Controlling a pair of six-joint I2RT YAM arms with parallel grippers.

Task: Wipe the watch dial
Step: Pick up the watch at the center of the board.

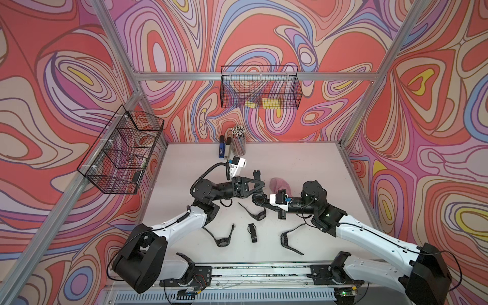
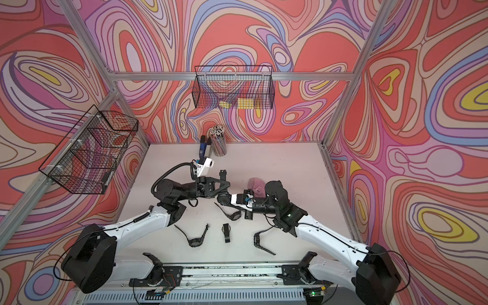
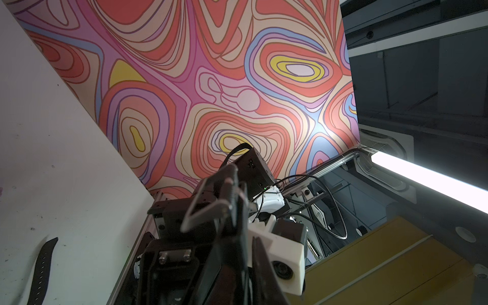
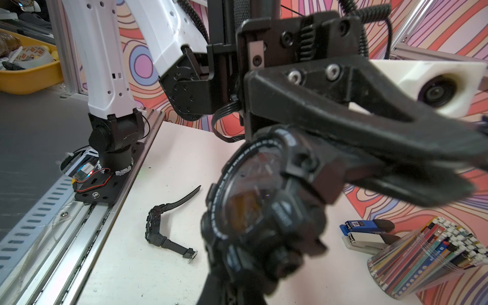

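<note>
Top views: watch held above mid-bench between left gripper and right gripper. Both are clamped on it, likely steadying it for you. 1 cloth lies unheld toward far edge. 4 spare watches toward near edge.
Left wrist: 1 strap on bench.
Right wrist: dial faces camera, exposed for wiping.

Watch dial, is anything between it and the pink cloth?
Nothing visible. The pink cloth lies on the table just behind the right tool, though that tool and the left tool are both shut on the watch.
</note>
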